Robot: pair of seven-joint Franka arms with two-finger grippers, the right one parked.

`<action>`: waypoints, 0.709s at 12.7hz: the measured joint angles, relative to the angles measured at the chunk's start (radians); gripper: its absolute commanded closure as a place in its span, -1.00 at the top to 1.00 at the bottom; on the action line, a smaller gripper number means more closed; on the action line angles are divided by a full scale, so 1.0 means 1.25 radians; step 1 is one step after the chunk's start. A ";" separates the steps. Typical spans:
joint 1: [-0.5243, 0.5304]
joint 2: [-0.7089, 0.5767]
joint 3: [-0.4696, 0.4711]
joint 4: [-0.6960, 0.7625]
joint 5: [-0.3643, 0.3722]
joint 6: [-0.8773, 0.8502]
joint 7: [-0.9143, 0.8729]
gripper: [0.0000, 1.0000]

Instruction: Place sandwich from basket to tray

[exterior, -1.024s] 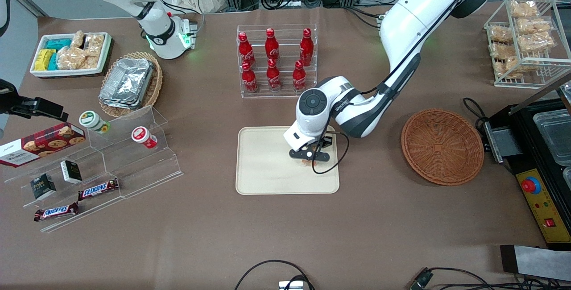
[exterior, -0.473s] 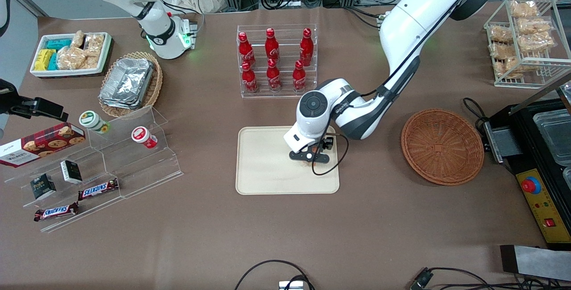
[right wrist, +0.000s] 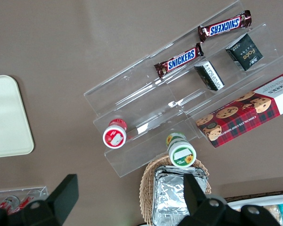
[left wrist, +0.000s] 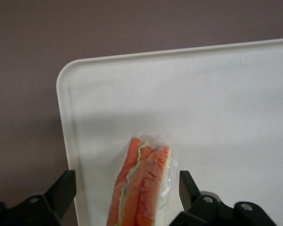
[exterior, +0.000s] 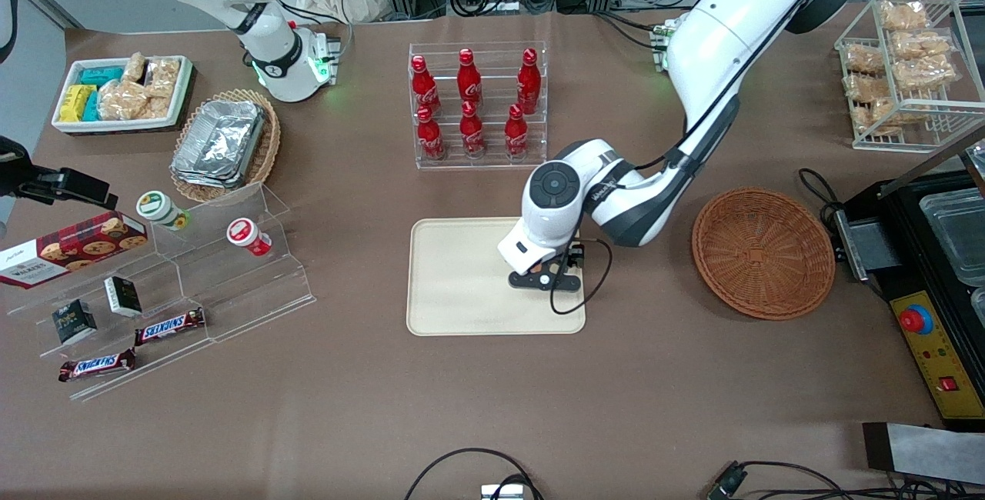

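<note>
Tray [exterior: 454,285] at table centre, cream, low-rimmed, at about 6 o'clock from the rack of red bottles [exterior: 471,104]. Gripper [exterior: 544,279] low over the tray's 3 o'clock portion, fingers [left wrist: 61,193] spread wide, clear of the load on both sides. Sandwich [left wrist: 144,186] lying wrapped on the tray between those fingers, near the rim, orange and green filling exposed; hidden under the wrist in the front view. Basket [exterior: 762,252] at 3 o'clock of the tray, well apart, toward the working arm's end.
</note>
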 measured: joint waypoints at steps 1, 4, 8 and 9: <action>0.008 -0.008 0.000 0.001 -0.001 -0.001 -0.003 0.99; 0.024 -0.039 0.000 0.003 -0.003 -0.006 -0.025 0.99; 0.071 -0.068 0.001 0.034 -0.004 -0.048 -0.045 0.99; 0.081 -0.073 0.001 0.045 -0.004 -0.051 -0.056 0.99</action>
